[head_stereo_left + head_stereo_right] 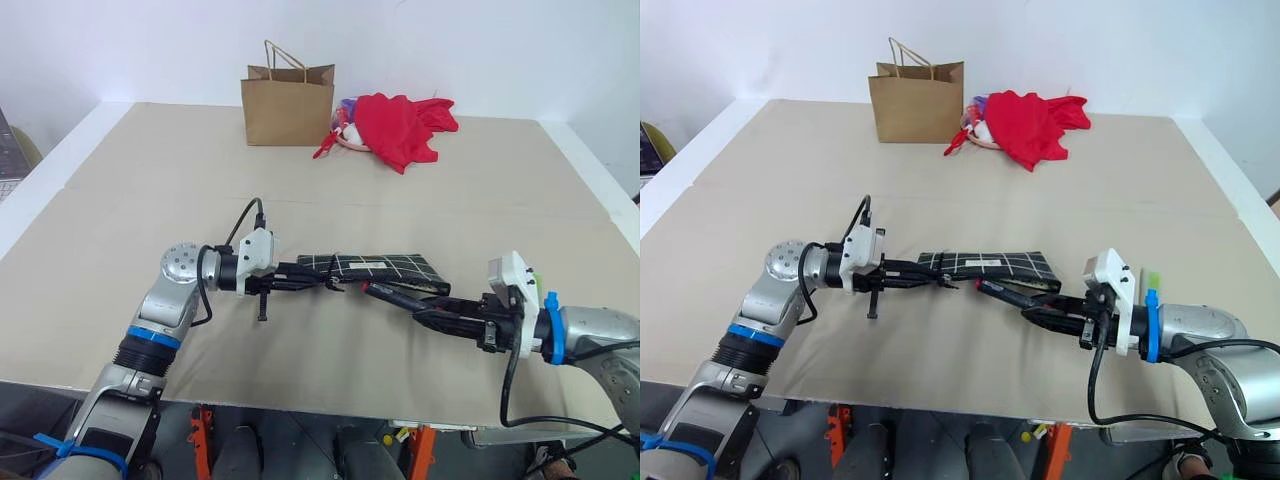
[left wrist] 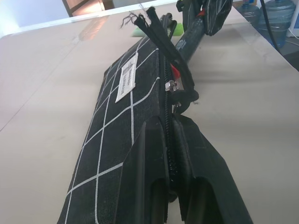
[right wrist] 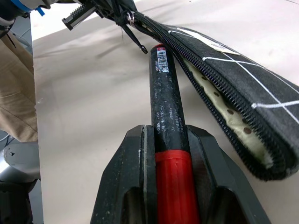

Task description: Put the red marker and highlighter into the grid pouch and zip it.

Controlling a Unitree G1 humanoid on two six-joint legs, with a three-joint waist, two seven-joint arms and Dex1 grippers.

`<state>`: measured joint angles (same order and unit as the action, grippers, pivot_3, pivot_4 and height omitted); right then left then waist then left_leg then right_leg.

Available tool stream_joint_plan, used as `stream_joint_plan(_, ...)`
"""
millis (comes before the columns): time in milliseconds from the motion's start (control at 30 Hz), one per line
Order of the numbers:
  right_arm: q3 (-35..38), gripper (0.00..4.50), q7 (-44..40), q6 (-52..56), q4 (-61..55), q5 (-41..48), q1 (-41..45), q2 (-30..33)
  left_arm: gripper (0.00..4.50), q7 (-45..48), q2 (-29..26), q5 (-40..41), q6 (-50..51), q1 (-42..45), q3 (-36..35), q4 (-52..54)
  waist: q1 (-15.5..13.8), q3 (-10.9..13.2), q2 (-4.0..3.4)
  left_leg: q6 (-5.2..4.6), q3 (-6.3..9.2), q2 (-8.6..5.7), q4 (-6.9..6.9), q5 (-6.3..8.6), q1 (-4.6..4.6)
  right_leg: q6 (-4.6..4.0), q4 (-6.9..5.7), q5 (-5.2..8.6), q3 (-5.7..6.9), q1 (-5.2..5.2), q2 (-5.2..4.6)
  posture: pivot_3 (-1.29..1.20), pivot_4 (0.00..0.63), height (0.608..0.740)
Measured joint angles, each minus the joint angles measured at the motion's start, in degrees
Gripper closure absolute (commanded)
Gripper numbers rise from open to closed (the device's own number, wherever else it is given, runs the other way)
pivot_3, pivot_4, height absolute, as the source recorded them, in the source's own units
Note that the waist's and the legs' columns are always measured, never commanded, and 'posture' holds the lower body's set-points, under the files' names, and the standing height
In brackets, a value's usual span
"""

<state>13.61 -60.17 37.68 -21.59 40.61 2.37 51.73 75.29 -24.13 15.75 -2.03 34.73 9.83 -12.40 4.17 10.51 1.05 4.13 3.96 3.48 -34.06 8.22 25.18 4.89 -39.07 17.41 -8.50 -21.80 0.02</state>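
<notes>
The left hand (image 1: 305, 281) is clamped shut on the left end of the grid pouch (image 1: 375, 268), pinching the fabric at its zipper edge. The pouch lies across the middle of the tabletop (image 1: 150, 180), its zipper open along the near side. Just beside that opening, the red marker (image 3: 164, 88) points toward the pouch, gripped by the right hand (image 1: 425, 311) around its red end. The highlighter (image 1: 1152, 275) shows as a green sliver behind the right wrist. At the far edge stand a brown paper bag (image 1: 288, 104) and a red cloth heap (image 1: 402, 127).
</notes>
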Motion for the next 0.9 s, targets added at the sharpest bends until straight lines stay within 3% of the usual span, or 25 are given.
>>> stream_joint_plan(233,4.57,3.79,-5.98,1.19,-1.33,5.26,-4.07,2.27,4.5,0.13,-0.2,-0.57,-0.63,-0.01,0.41,-0.89,-0.03,0.0,0.0,0.0,0.01,0.0,-0.02,0.0,-0.03,0.0,0.0,-0.02,0.0,0.04,0.0,0.0,0.15,0.74)
stream_joint_plan(900,1.89,3.79,-2.37,0.76,2.4,0.17,-0.95,2.0,4.5,-0.14,-0.01,-0.27,-0.14,-0.03,0.56,-0.01,0.03,0.0,0.01,0.0,0.01,0.0,-0.03,0.0,-0.06,0.0,0.0,-0.03,0.0,0.06,0.0,0.0,0.15,0.74)
